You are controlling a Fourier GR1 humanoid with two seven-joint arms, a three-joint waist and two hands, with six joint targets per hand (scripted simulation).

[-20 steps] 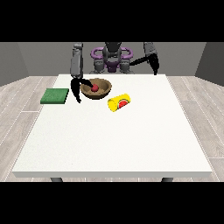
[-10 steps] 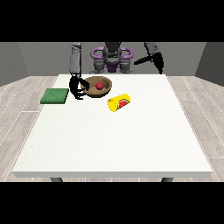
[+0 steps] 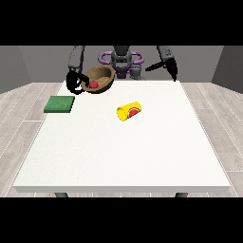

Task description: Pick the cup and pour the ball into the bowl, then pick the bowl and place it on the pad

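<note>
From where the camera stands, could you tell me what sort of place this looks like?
Probably a plain test room for tabletop handling: a large white table on grey plank flooring, bare grey walls, and only a few props out, namely a wooden bowl, a yellow cup and a green pad.

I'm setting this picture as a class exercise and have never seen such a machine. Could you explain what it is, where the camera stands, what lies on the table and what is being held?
The machine is a humanoid robot with two arms, standing behind a white table. The camera stands across the table and faces it, so the robot looks small at the top. On the table lie a green pad and a yellow cup tipped on its side. The robot hand at the view's left holds a brown bowl lifted off the table and tilted towards the camera, with a red ball inside. The other robot hand, at the view's right, holds nothing and hangs above the table's far edge.
</note>
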